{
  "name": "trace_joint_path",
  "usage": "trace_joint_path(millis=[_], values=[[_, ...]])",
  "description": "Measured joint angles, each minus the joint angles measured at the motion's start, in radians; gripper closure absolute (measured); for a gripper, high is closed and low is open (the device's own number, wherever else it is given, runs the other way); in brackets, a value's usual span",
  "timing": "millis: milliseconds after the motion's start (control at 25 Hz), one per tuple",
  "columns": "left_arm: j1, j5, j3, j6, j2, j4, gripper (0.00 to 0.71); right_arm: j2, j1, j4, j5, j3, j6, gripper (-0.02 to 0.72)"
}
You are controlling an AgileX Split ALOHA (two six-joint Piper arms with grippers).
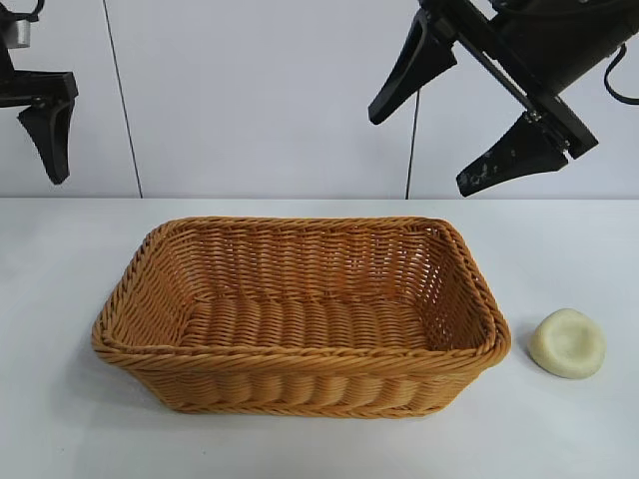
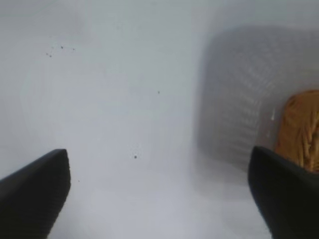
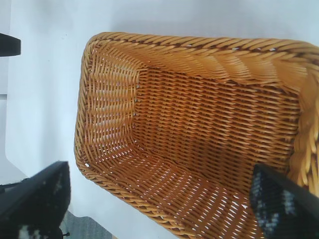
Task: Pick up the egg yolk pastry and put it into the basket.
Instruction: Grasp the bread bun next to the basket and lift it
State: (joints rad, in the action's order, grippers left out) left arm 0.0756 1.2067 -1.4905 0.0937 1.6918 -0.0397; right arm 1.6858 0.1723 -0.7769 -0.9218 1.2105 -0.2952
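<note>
While nothing was yet held: right hand (image 1: 469,115) raised, spread wide, empty, above basket (image 1: 300,354); left hand (image 1: 45,140) parked. Egg yolk pastry (image 1: 567,342) near tabletop's right edge, beside basket. Next, probably: descend, grasp pastry.

Golden-brown woven basket (image 1: 300,374), pale cream-yellow pastry (image 1: 567,343), white table (image 1: 60,259).

Both arms are matt black, the right gripper (image 1: 467,120) with wedge-shaped fingers on a crossbar, scuffed pale at one tip, a cable looping behind it.
</note>
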Motion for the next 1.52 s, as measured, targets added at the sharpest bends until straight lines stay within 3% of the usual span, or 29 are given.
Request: trace_joint_path(millis=[520, 800, 1000, 1320, 1520], values=[[0.000, 0.009, 0.640, -0.028, -0.770, 0.040, 0.015, 0.000, 0.000, 0.000, 0.000, 0.000, 0.000, 0.008], [0.000, -0.118, 0.929, -0.029, -1.130, 0.040, 0.015, 0.000, 0.000, 0.000, 0.000, 0.000, 0.000, 0.008], [0.000, -0.133, 0.986, -0.030, -1.314, 0.040, 0.015, 0.000, 0.000, 0.000, 0.000, 0.000, 0.000, 0.008], [-0.001, -0.133, 0.988, -0.030, -1.421, 0.040, 0.015, 0.000, 0.000, -0.001, 0.001, 0.000, 0.000, 0.008], [-0.041, -0.135, 0.988, -0.030, -1.523, 0.040, 0.015, 0.000, 0.000, -0.001, 0.001, 0.000, 0.000, 0.008]])
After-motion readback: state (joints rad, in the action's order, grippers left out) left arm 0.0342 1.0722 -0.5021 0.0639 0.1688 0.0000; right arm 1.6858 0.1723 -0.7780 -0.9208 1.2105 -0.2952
